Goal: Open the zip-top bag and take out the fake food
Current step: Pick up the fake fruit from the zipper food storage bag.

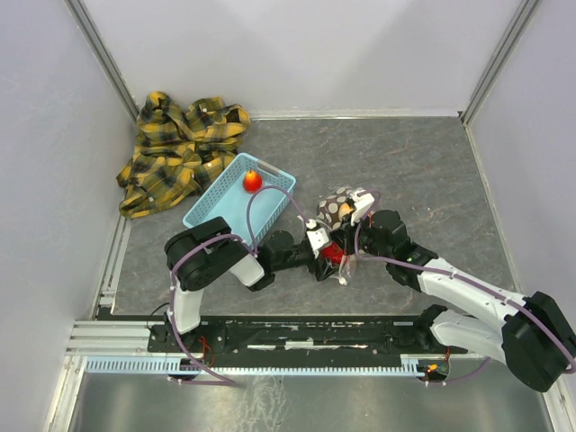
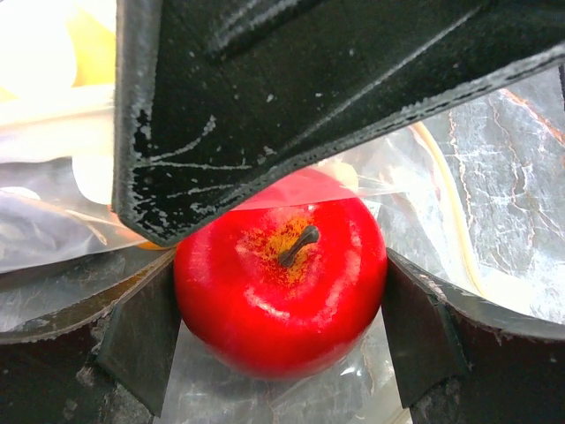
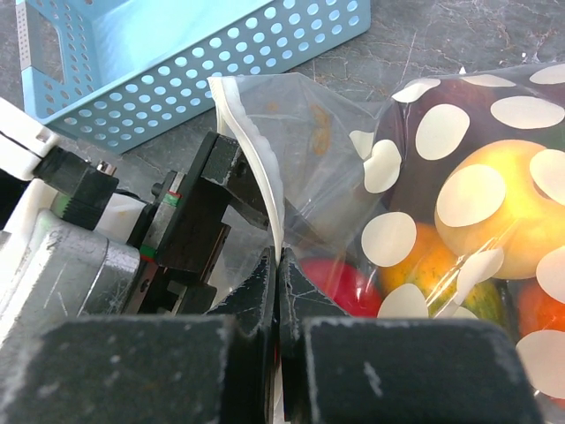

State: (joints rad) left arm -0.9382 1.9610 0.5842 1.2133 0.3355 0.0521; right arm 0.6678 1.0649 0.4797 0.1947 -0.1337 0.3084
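inside the zip-top bag (image 3: 459, 177), my left gripper (image 2: 281, 329) straddles the red apple (image 2: 281, 291). clamped or not, can't tell. right gripper (image 3: 278, 291) clenched on its zip edge. i'd squeeze gently, then draw straight out.

A glossy red apple (image 2: 281, 284) sits amid the zip-top bag (image 2: 53, 234)'s clear plastic, with the left fingers (image 2: 141, 340) close against both sides of it.
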